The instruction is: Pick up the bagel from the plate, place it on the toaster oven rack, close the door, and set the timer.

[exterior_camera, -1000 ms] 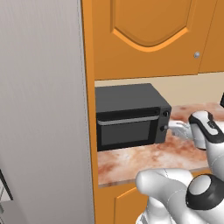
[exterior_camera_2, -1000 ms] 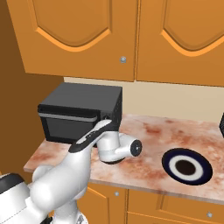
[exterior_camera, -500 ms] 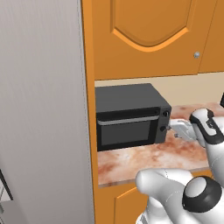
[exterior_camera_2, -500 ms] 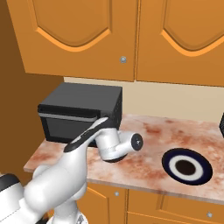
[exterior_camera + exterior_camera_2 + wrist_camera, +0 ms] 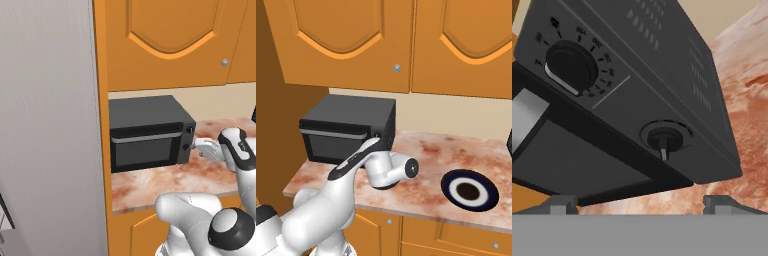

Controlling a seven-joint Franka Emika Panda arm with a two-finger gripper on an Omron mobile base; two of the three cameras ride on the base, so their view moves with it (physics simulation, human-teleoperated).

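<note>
The door (image 5: 146, 152) of the black toaster oven (image 5: 348, 129) stands shut, its dark glass window upright and its grey bar handle (image 5: 145, 137) running across the top edge. The oven sits at the left end of the marbled bench (image 5: 426, 180), under the orange wall cabinets (image 5: 406, 42) and against a tall orange side panel (image 5: 101, 125). In the hand view two dials show on the control strip beside the door: a large knob (image 5: 571, 67) with black tick marks around it, and a smaller knob (image 5: 664, 139) with a light pointer bar.

The jaws (image 5: 639, 202) hang close before that control strip, spread wide with nothing between them; the small knob lies just ahead, in line with the gap. In the left base view the hand reaches the oven's right front corner near the knobs, and I cannot tell whether it touches.

The plate (image 5: 470, 190) lies on the bench well to the right of the oven, white with a navy ring. Its centre looks dark; whether that is the bagel I cannot tell.
</note>
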